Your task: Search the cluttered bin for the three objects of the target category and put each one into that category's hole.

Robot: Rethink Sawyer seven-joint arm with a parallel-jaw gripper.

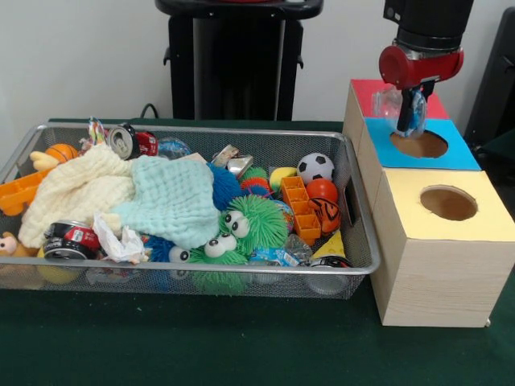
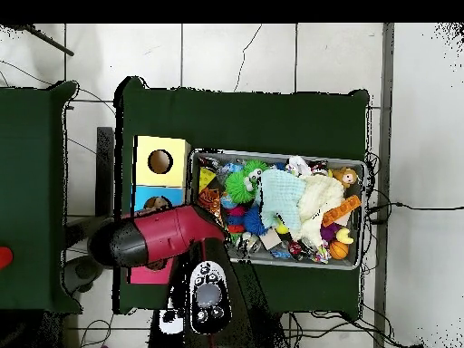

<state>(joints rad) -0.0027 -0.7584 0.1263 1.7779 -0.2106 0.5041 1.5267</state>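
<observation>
My gripper (image 1: 414, 112) hangs just above the round hole (image 1: 419, 145) in the blue-topped box (image 1: 459, 153), to the right of the wire bin (image 1: 358, 241). It is shut on a crumpled clear plastic piece (image 1: 409, 119) with a blue tint, which dangles over the hole's far rim. In the overhead view the red arm (image 2: 168, 240) covers the gripper and most of the blue box (image 2: 145, 197). The bin (image 2: 358, 165) holds a jumble of toys, cloths, cans and wrappers.
A yellow-topped box with a hole (image 1: 448, 203) stands nearest the camera, and a red-topped one (image 1: 368, 90) lies behind the blue. In the bin lie a pale yellow cloth (image 1: 76, 189), a mint cloth (image 1: 173, 197), a green fuzzy toy (image 1: 249, 225), a soccer ball (image 1: 315, 167) and crushed cans (image 1: 129, 141).
</observation>
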